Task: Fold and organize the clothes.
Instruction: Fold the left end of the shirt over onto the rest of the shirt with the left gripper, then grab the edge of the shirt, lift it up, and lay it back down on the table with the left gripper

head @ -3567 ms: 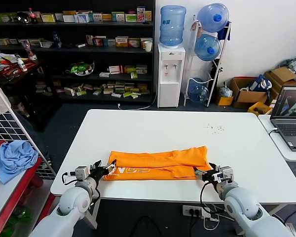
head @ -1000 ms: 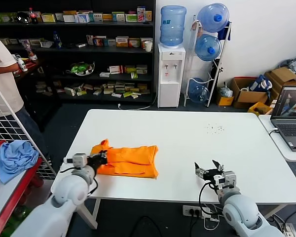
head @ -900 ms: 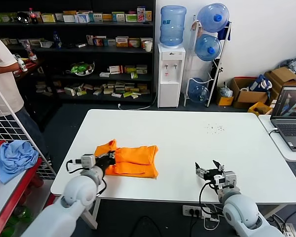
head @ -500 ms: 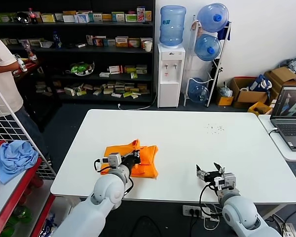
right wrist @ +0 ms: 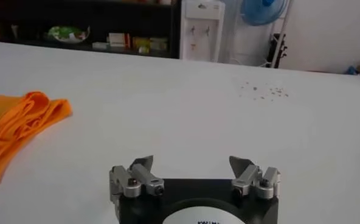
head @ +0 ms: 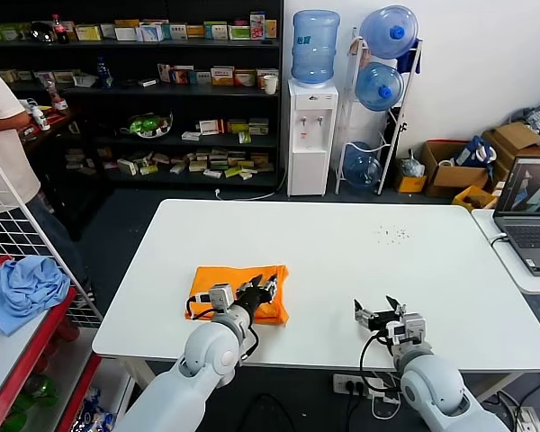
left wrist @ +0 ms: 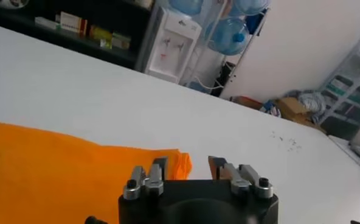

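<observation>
The orange T-shirt (head: 223, 281) lies folded into a small rectangle on the white table (head: 342, 243), near its front left. My left gripper (head: 262, 290) is open and empty, low over the shirt's right edge. In the left wrist view the shirt (left wrist: 58, 164) spreads out behind one finger of that gripper (left wrist: 188, 167), with bare table between the fingers. My right gripper (head: 379, 314) is open and empty, low at the table's front edge, well to the right of the shirt. In the right wrist view it (right wrist: 192, 164) is over bare table, with the shirt's folded edge (right wrist: 22, 119) farther off.
A person (head: 0, 117) stands at the far left by a wire rack. A light blue cloth (head: 22, 283) lies on a red shelf to the left. A laptop (head: 531, 211) sits on a side table to the right. Shelves and a water dispenser (head: 310, 135) stand behind.
The shirt's right end was folded leftward over the rest, making a smaller fold, then my left gripper let go and opened. My right gripper stayed near the front edge.
</observation>
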Controlling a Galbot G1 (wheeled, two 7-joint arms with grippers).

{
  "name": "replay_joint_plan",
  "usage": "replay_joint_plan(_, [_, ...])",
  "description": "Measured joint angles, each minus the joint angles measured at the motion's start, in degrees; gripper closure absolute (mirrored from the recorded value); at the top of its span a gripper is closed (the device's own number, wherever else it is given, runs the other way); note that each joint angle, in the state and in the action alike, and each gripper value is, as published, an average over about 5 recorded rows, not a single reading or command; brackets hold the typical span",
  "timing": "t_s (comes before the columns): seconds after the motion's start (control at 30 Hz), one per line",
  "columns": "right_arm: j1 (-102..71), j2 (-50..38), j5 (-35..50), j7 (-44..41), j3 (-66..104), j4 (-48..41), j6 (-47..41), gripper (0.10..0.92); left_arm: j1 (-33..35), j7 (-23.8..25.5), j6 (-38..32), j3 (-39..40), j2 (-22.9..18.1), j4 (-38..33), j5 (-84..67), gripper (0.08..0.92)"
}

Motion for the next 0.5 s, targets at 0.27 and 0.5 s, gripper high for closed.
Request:
replay_joint_plan(0.27, [0.2, -0.6, -1.1, -1.1, 0.4, -0.5, 1.0, 0.203, 1.3, 2.7, -0.3, -2.3, 6.2, -2.0, -1.5, 0.231])
replay_joint_plan(0.5, [0.2, -0.4, -1.8, -2.2, 0.6, -1.1, 2.1, 0.203, 2.2, 7.3, 2.5, -5.7, 13.6, -1.3, -4.1, 0.178])
